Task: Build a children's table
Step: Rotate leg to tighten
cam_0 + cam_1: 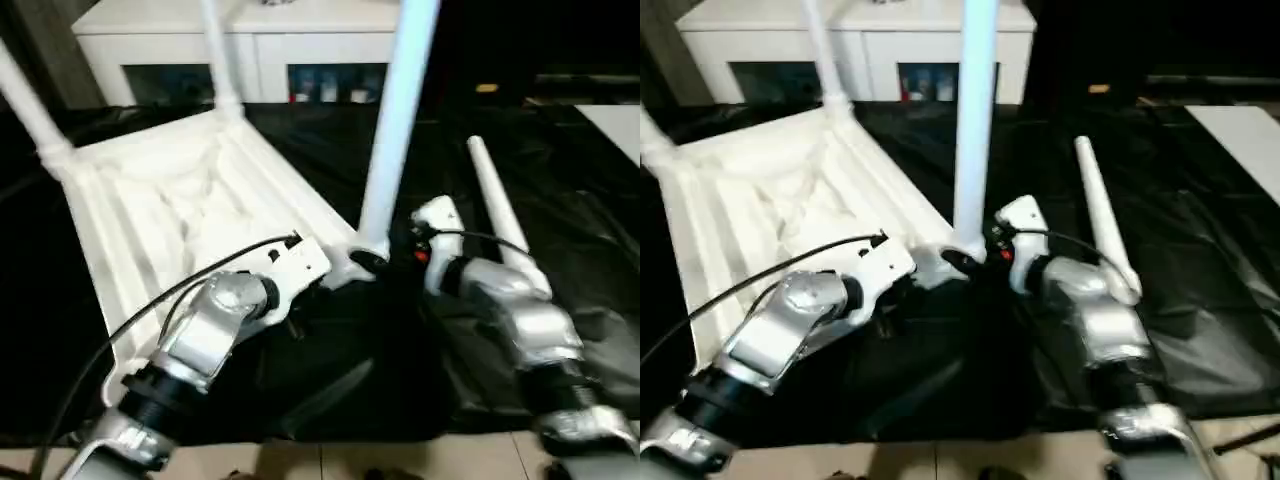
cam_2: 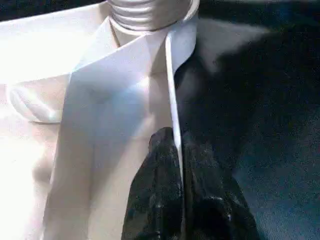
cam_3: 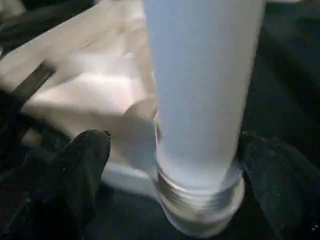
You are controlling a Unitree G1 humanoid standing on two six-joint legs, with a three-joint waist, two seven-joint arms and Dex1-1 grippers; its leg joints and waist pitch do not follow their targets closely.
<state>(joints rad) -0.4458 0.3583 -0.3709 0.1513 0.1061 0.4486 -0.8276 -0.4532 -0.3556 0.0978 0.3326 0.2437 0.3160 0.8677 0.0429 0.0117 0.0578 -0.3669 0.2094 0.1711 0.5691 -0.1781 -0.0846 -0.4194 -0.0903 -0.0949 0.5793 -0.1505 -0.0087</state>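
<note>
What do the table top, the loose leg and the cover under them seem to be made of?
Table top: probably moulded white plastic, semi-gloss, judging by the thin ribs on its underside. Loose leg: likely the same smooth white plastic, round and tapered. Black cover: looks like thin plastic sheeting, glossy with wrinkles and bright highlights.

No readable text

We find no lettering, label, brand, number or sign that we can read on anything here; the small coloured items behind the cabinet [image 1: 250, 45] glass are too blurred for us to make out any print.
</note>
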